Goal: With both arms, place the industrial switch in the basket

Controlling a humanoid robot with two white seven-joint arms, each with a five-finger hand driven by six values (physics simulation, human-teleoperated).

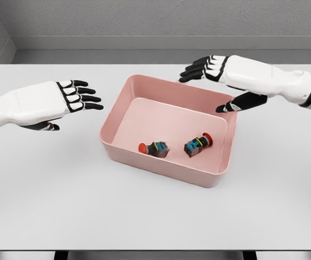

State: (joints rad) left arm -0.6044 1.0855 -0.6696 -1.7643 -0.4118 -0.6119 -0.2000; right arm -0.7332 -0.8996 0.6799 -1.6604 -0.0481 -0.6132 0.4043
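Switches, two of them [154,148] [198,144], lie side by side inside a pink basket [144,89] on a white worktop [47,189]. Left hand [63,100] and right hand [226,73] hover with fingers spread, holding nothing.

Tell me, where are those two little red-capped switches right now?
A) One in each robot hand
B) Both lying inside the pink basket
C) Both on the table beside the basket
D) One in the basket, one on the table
B: the two switches lie on the floor of the pink basket, while the left hand and right hand are open and hold nothing.
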